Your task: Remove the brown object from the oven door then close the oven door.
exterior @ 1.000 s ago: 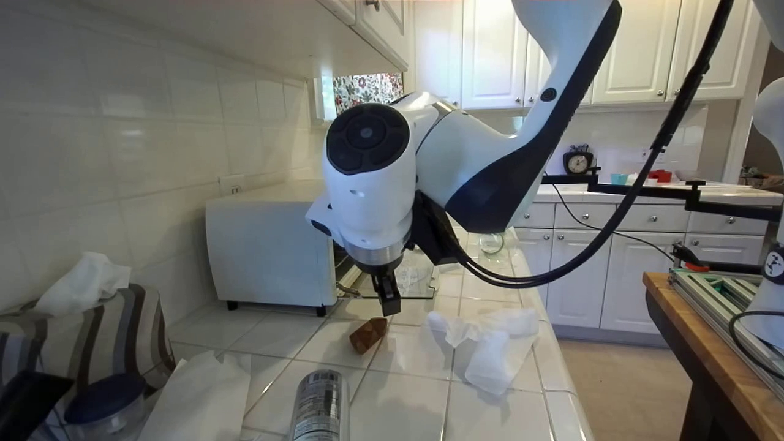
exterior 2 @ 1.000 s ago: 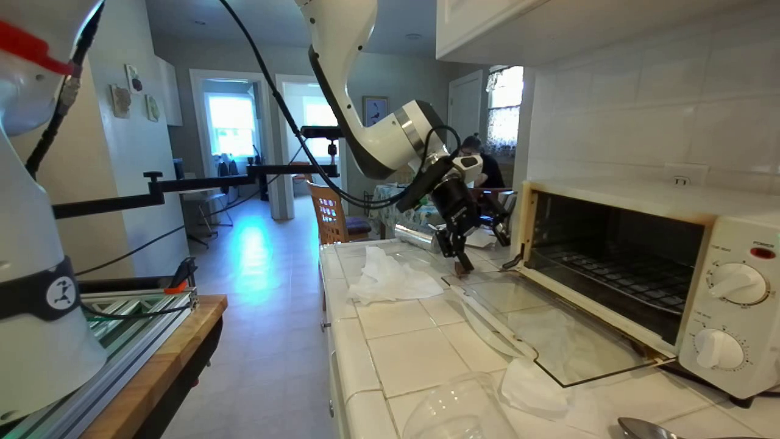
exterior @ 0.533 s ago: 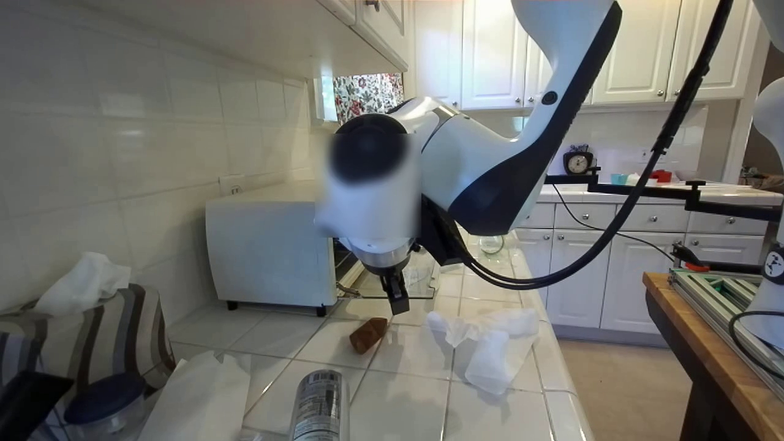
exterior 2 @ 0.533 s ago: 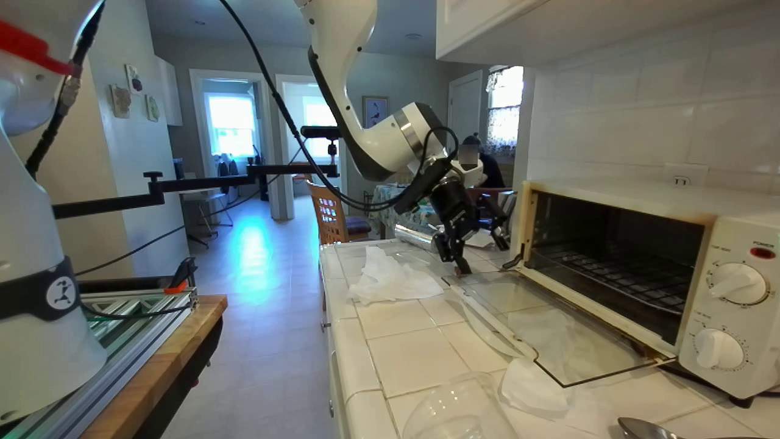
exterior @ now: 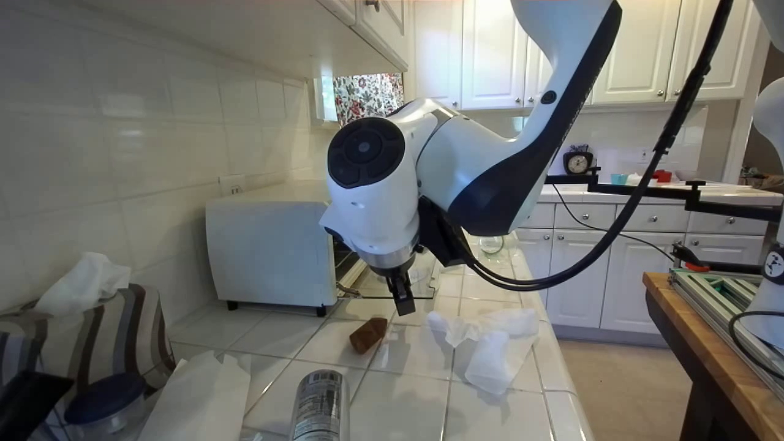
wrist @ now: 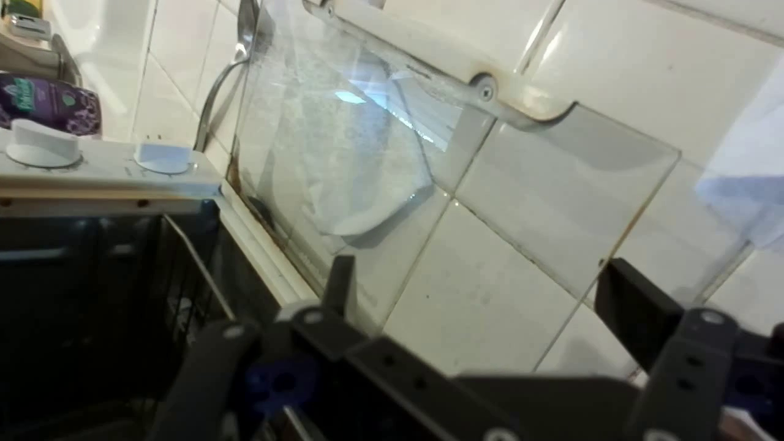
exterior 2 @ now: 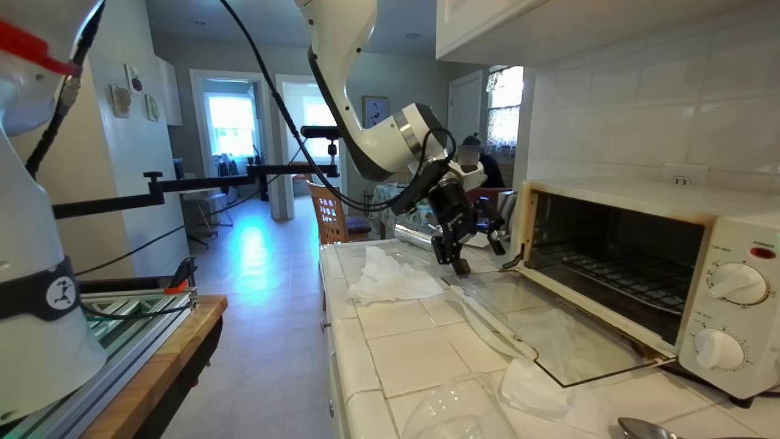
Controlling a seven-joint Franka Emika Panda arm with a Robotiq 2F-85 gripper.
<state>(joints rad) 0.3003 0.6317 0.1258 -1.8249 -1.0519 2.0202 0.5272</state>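
Reading left to right from the wall edge of the tabletop [exterior: 404, 401], we come first to the oven [exterior: 269, 251] and then to the brown object [exterior: 369, 335], which has not moved over the last second. It lies directly on the tabletop, well in from the front edge, near the end of the lowered oven door [exterior 2: 551, 329] but apart from it. What has changed is the gripper [wrist: 481, 275]: in both exterior views it has slipped slightly toward the front edge, away from the brown object. Its jaws stand wide apart and hold nothing; in the wrist view we see only the oven door and the tabletop between them. We take this to mean that the removal is done and the closing is what remains; the shift toward the front edge may help us reach the oven door's free lip from below.

Counting left to right, we find one blue-lidded container [exterior: 105, 398] and one striped tissue holder [exterior: 122, 331] toward a wall-side corner that the frame cuts off, one flat paper [exterior: 199, 401], one oven with two white knobs [exterior 2: 737, 283], one can [exterior: 318, 404], one brown object, one gripper, one oven door and, close to the front edge, what looks to us like one crumpled paper [exterior: 499, 349]
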